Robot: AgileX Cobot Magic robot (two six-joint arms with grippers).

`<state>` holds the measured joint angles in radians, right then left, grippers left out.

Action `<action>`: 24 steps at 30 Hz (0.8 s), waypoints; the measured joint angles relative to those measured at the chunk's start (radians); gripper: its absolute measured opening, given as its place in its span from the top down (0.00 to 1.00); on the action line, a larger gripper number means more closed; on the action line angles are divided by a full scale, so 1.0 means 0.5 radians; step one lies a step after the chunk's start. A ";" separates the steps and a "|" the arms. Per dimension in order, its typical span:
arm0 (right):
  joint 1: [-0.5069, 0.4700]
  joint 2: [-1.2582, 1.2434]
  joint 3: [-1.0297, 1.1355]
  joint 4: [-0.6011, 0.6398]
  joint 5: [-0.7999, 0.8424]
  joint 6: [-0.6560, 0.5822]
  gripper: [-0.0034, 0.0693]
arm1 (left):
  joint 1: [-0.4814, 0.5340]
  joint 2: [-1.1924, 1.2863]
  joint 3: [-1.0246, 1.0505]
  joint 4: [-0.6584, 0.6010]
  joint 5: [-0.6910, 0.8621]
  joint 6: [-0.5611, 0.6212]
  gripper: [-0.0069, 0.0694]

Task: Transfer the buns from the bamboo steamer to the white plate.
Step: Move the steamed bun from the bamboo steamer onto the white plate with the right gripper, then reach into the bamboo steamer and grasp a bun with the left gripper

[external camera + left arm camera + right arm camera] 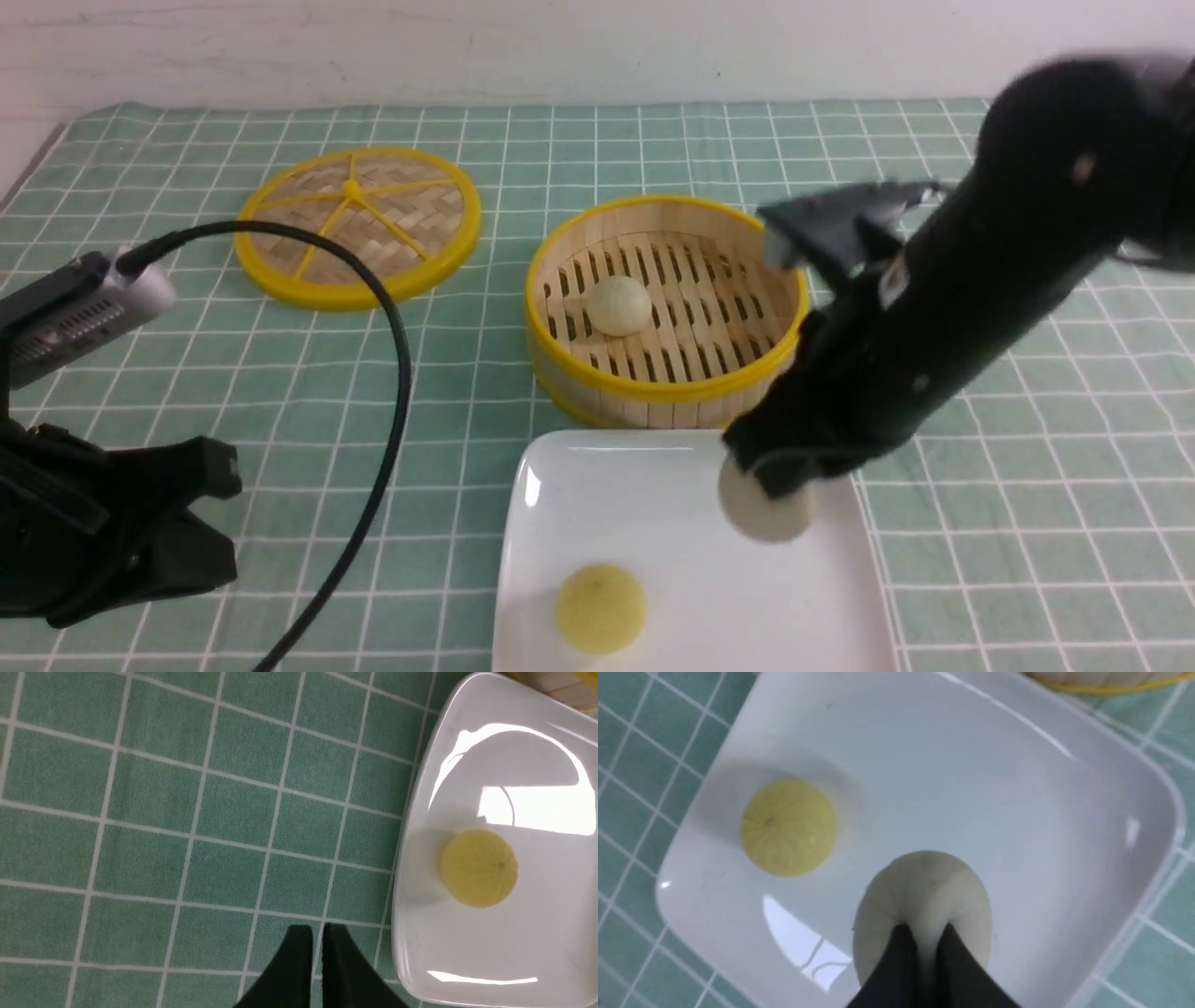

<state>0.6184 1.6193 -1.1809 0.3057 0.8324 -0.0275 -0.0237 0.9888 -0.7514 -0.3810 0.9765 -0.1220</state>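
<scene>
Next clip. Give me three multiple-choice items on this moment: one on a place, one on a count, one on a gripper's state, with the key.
1. Where is the yellow bun?
A) on the white plate
B) in the bamboo steamer
C) between the fingers of the right gripper

2. How many buns lie in the bamboo steamer?
A) none
B) one
C) two

3. The right gripper's fingers are:
A) spread wide
B) shut on nothing
C) shut on a pale bun

Key:
1. A, it rests on the white plate's near part.
2. B, a single cream bun sits on the slats.
3. C, the fingers pinch the pale bun over the white plate.
</scene>
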 joint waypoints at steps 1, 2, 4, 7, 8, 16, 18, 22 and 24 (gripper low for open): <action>0.031 0.026 0.104 0.000 -0.168 -0.002 0.88 | 0.000 0.000 0.000 0.000 -0.004 0.000 0.82; 0.051 0.054 0.194 0.000 -0.319 -0.002 0.85 | 0.000 0.000 0.000 0.000 -0.007 0.000 0.82; 0.062 0.105 0.300 0.000 -0.534 0.009 0.79 | 0.000 0.000 0.000 0.000 -0.007 0.000 0.81; 0.062 0.193 0.375 -0.033 -0.693 0.055 0.56 | 0.000 0.000 0.000 0.000 -0.009 0.000 0.80; 0.060 0.198 0.375 -0.043 -0.693 0.055 0.50 | 0.000 0.000 0.000 0.000 -0.009 0.000 0.79; -0.050 0.022 0.086 -0.215 -0.031 0.055 0.19 | 0.000 0.000 0.000 0.021 -0.031 0.000 0.77; -0.082 -0.089 -0.007 -0.294 0.194 0.055 0.24 | 0.000 0.000 0.000 0.021 -0.074 0.009 0.76; -0.136 -0.401 -0.094 -0.505 0.590 0.055 0.54 | 0.000 0.001 -0.007 -0.041 -0.191 0.152 0.76; -0.145 -0.589 -0.089 -0.569 0.731 0.079 0.72 | 0.000 0.012 -0.021 -0.182 -0.225 0.304 0.76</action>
<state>0.5460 1.3251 -1.2253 0.0213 1.1979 0.0119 -0.0237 0.9947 -0.7619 -0.4720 0.8641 0.0301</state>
